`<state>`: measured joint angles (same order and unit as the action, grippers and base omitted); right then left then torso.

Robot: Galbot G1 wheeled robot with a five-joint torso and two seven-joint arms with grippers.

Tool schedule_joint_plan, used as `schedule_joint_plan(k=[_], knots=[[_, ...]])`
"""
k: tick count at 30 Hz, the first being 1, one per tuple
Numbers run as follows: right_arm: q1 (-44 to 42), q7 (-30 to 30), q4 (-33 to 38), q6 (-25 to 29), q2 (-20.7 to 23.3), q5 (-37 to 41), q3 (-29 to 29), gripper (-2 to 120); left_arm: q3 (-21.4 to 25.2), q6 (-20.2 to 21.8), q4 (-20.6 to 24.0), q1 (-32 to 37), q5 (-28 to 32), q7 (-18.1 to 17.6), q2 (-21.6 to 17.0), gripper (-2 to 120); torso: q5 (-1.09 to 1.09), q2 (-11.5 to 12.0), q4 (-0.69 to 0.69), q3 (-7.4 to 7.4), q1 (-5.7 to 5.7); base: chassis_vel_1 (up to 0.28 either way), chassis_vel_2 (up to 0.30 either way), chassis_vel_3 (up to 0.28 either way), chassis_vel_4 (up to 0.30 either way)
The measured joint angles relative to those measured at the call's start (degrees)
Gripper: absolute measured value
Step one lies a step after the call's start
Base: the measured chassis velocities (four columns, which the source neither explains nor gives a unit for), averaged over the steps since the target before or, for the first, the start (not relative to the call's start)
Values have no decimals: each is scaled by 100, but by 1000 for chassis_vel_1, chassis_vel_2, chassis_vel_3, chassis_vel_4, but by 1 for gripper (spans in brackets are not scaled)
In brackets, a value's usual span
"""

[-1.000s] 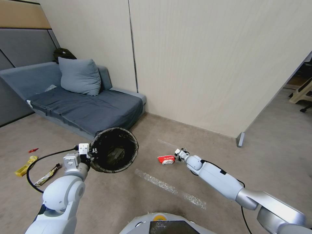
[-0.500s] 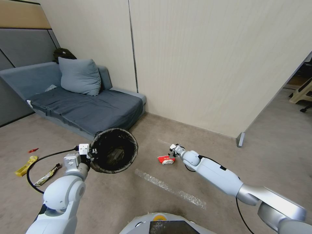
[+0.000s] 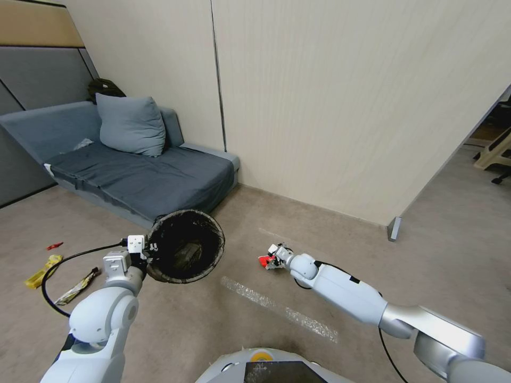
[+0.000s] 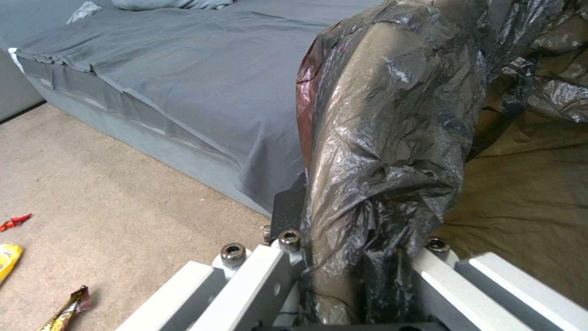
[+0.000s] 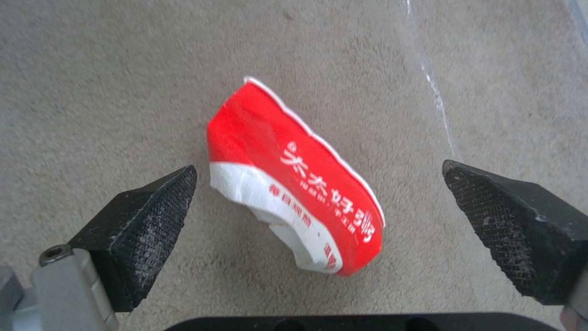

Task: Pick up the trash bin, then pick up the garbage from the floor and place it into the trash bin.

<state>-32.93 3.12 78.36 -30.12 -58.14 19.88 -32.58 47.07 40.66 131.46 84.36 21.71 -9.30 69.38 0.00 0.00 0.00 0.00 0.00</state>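
The left end effector [image 3: 142,250] is clamped on the liner-wrapped rim of the trash bin [image 3: 185,253], holding it off the floor with its mouth ready, while the right end effector [image 5: 319,202] hangs spread wide astride the red-and-white wrapper [image 5: 294,181] on the carpet [image 3: 266,319], likely to pinch it.

Both arms are glossy white with rounded shells and silver-grey joints, a black cable looping beside the left arm [image 3: 101,319]. The right gripper [image 5: 319,230] has black wedge-shaped fingers [image 5: 147,220] with knurled pads; hex-socket screws [image 4: 234,251] stud the left gripper's white bracket
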Motion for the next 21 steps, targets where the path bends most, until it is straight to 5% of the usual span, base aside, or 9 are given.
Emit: schedule_joint_plan(k=[21], knots=[[49,-117,-746,140,-285,-367,-36,100,0,-35,-41,3,0,22,25,1,0,0,0,0,0,0,0,0,0]])
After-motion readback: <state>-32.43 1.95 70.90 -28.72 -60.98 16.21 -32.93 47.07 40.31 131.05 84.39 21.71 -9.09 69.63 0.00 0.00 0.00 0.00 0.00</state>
